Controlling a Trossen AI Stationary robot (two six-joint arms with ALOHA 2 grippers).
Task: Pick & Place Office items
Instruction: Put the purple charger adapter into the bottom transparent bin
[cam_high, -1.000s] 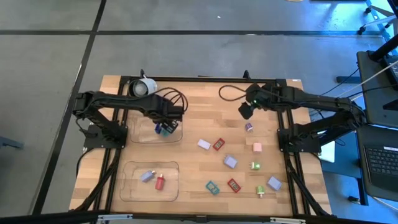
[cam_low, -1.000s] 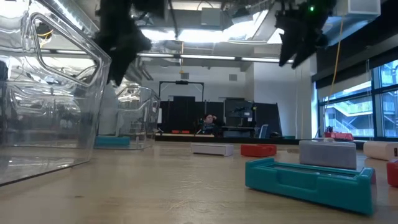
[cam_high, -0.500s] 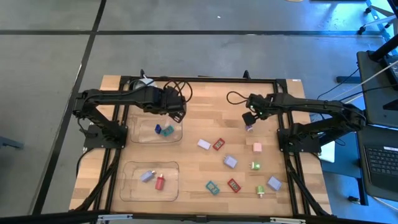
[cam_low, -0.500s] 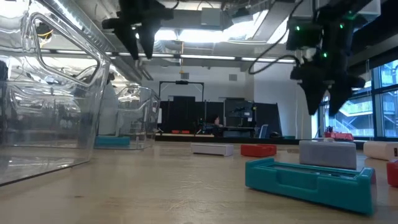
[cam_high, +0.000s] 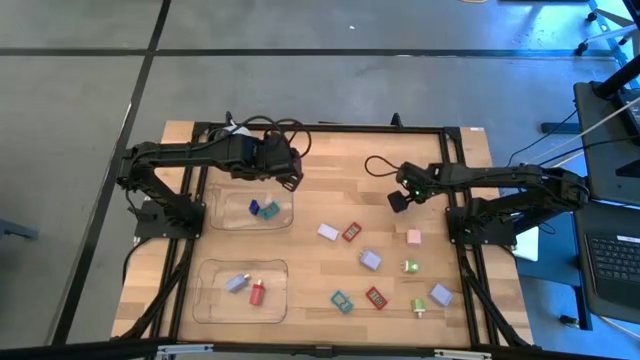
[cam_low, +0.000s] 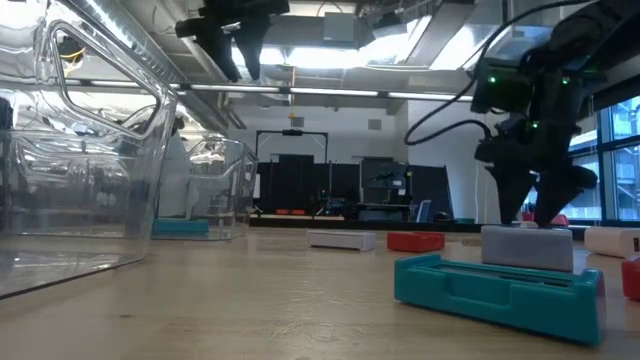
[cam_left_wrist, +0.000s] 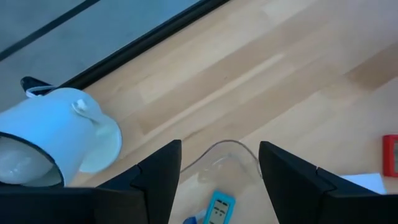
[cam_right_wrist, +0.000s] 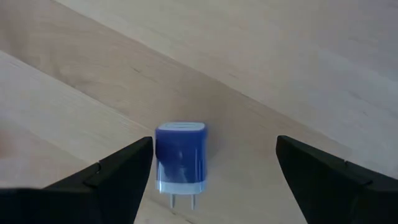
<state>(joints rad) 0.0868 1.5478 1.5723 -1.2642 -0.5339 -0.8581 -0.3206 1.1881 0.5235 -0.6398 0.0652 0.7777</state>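
Note:
My right gripper (cam_right_wrist: 208, 177) is open and low over the table, right of centre (cam_high: 398, 200). Its fingers stand on either side of a small blue plug-like piece (cam_right_wrist: 180, 155) without touching it. That piece lies flat on the wood. My left gripper (cam_high: 285, 170) is open and raised beyond the far clear tray (cam_high: 232, 213), which holds a blue and a teal piece (cam_high: 262, 209). Several more pieces lie on the table's right half, among them a white one (cam_high: 328, 232), a red one (cam_high: 351, 232) and a pink one (cam_high: 413, 237).
The near clear tray (cam_high: 215, 300) holds a lavender piece (cam_high: 237, 284) and a red one (cam_high: 256, 293). A white cup (cam_left_wrist: 56, 146) lies at the far left edge. In the low view, a teal piece (cam_low: 495, 290) lies close to the camera. Bare wood shows between the trays and the pieces.
My left gripper has risen out of the far tray and moved toward the far edge, leaving the blue and teal pieces lying in the tray. My right gripper has come down toward the table and a little toward the near edge, over the blue piece.

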